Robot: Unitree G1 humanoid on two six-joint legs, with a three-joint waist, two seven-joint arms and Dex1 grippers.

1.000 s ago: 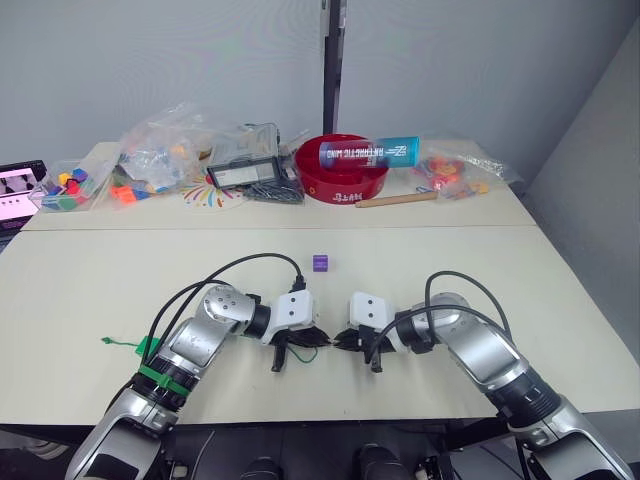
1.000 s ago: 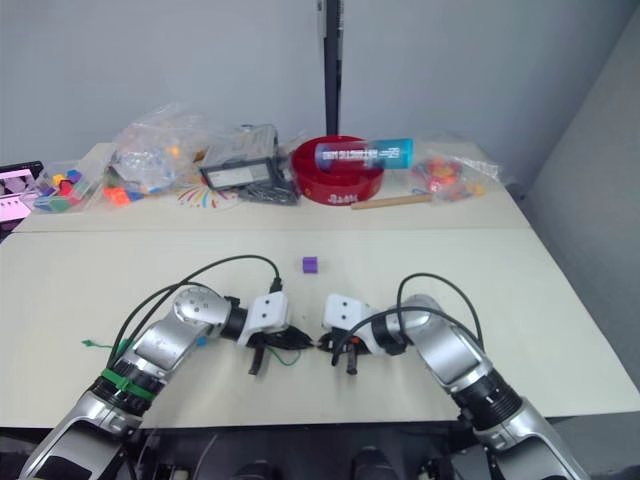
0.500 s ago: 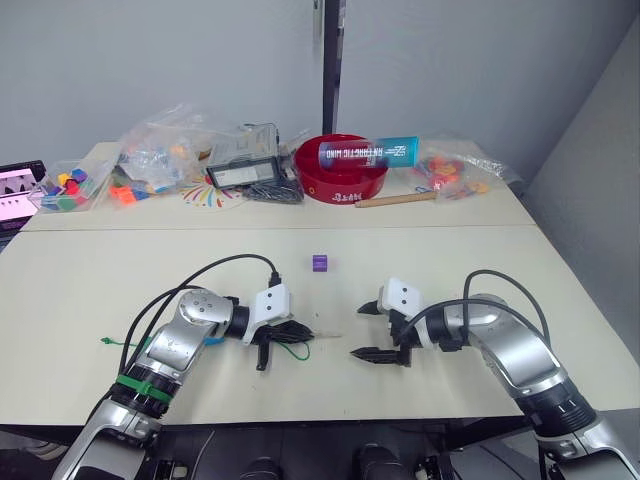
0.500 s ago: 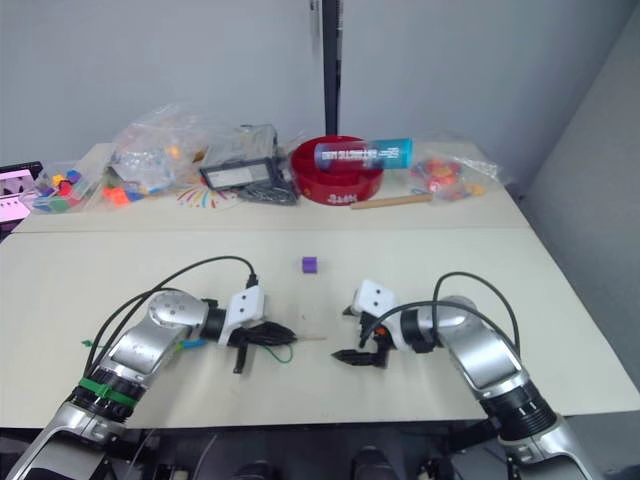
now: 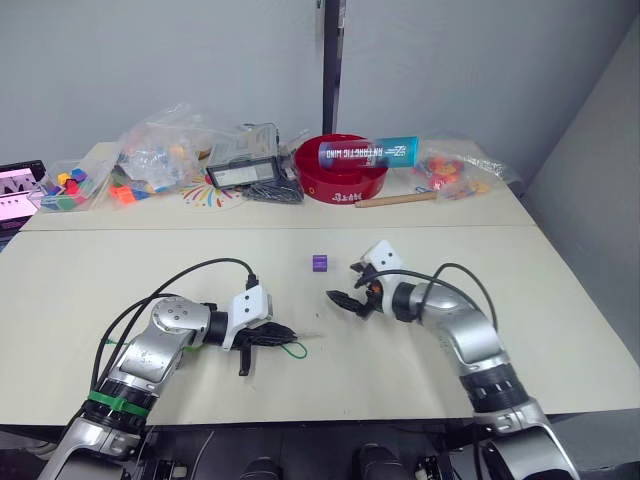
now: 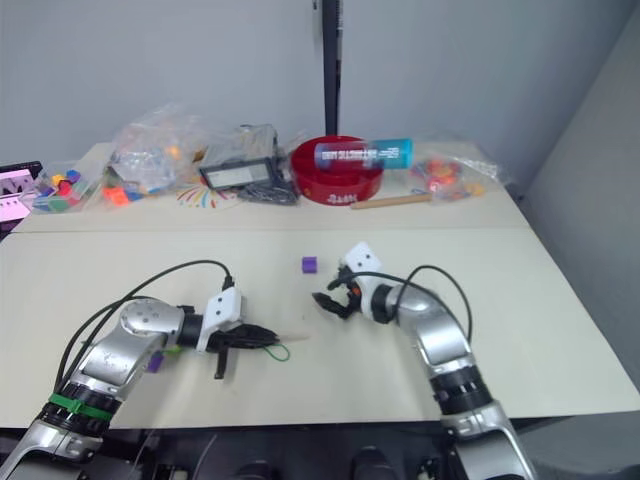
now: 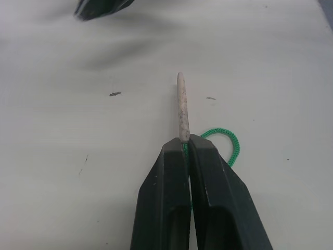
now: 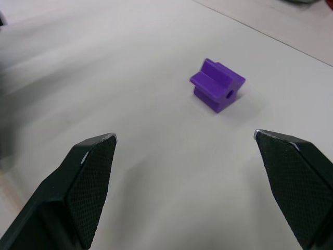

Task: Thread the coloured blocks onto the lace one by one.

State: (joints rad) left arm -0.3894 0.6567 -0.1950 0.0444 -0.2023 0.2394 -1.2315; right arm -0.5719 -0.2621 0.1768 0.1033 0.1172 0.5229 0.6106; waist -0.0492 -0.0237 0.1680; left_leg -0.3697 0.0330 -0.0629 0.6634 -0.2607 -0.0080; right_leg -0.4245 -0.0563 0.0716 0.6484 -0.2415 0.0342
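1. Pale tabletop (image 5: 90, 280) fills the lower half of the head views, with a grey wall behind it.
2. Lower left of centre, the left gripper (image 5: 283, 337) lies low over the table, its two black fingers (image 7: 208, 192) pressed together on the lace (image 7: 181, 107). The pale stiff tip sticks out past the fingertips and a small green loop (image 5: 293, 349) curls just beside them on the table.
3. More green cord (image 5: 107, 342) shows at the left, beside the left forearm.
4. Right of centre, the right gripper (image 5: 345, 286) hovers just above the table with its jaws spread wide and nothing between them. In the right wrist view its textured pads (image 8: 86, 185) stand far apart.
5. A purple block (image 5: 320, 263) sits alone on the table in the middle of the frame, just up and left of the right gripper and apart from it. The right wrist view shows a hole in its side and a groove across its top (image 8: 217, 84).
6. Farther back, in the upper part of the frame, a red bowl (image 5: 342, 184) holds a blue tube (image 5: 368, 153) laid across it, with a wooden stick (image 5: 396, 200) to its right.
7. Upper left holds clear plastic bags (image 5: 160, 150) of coloured pieces and a dark tray (image 5: 243, 172).
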